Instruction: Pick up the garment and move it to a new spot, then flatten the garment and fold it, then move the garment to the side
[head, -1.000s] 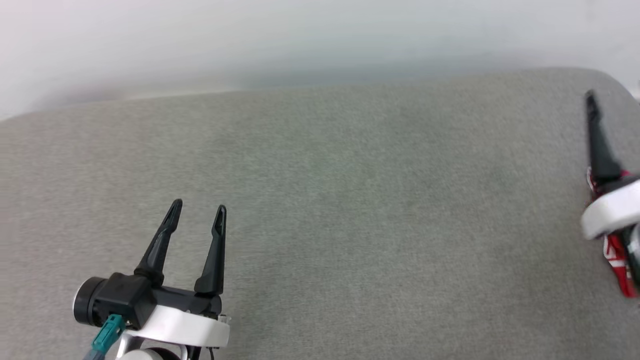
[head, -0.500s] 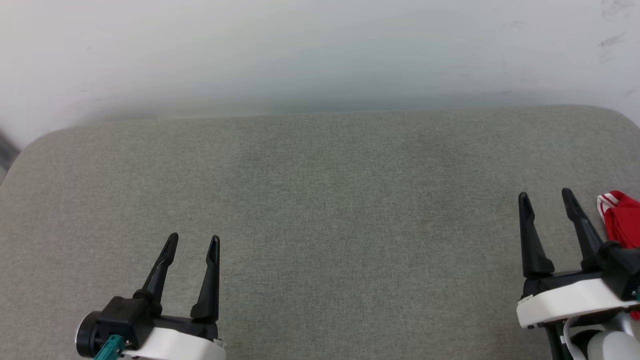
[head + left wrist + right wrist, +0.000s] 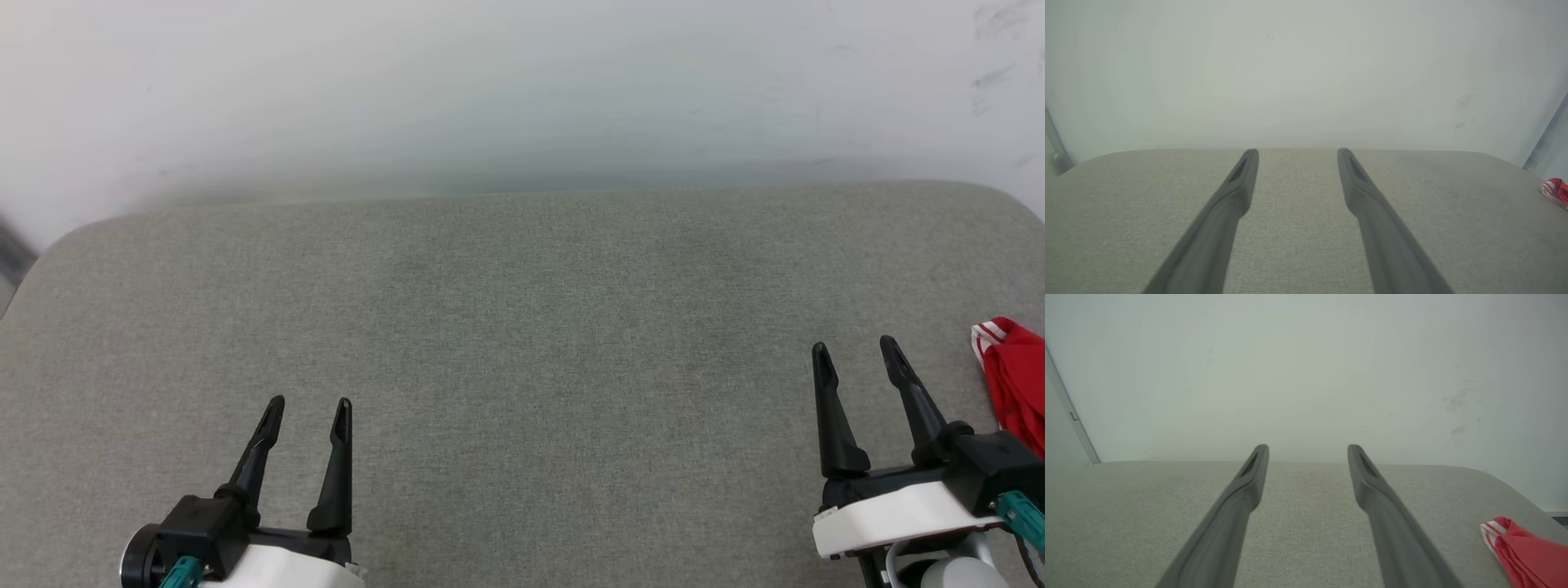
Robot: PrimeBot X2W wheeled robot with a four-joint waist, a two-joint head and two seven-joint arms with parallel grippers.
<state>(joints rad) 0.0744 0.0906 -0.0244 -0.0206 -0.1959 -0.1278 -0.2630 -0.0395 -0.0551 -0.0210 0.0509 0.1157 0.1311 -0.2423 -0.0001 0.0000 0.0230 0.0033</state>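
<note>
A plain white wall (image 3: 522, 82) fills the far side of the room. It has a few faint grey scuffs toward the right and a thin grey strip at its far left. Against it lies a wide padded surface (image 3: 522, 327) covered in grey-green woven cloth, with rounded far corners. Its broad middle is bare, the sort of open space a shirt needs for spreading and folding.

At the near edge the robot's two arms sit well apart, one at each side, with their fingers pointing toward the wall. The left gripper (image 3: 311, 402) hovers over the near left of the pad, its two dark fingers spread wide with nothing between them. The right gripper (image 3: 853, 344), at the near right, is likewise spread wide and empty. Both look parked at rest rather than reaching for anything.

Smallest of all, the garment (image 3: 1016, 376) lies on the pad at its right edge, just beside the right gripper. It is a bunch of red cloth with white, red-striped trim at its far end, partly cut off from sight. Its spot at the side suggests that the last step, setting it aside, may be done. Whether it is neatly folded cannot be told.
</note>
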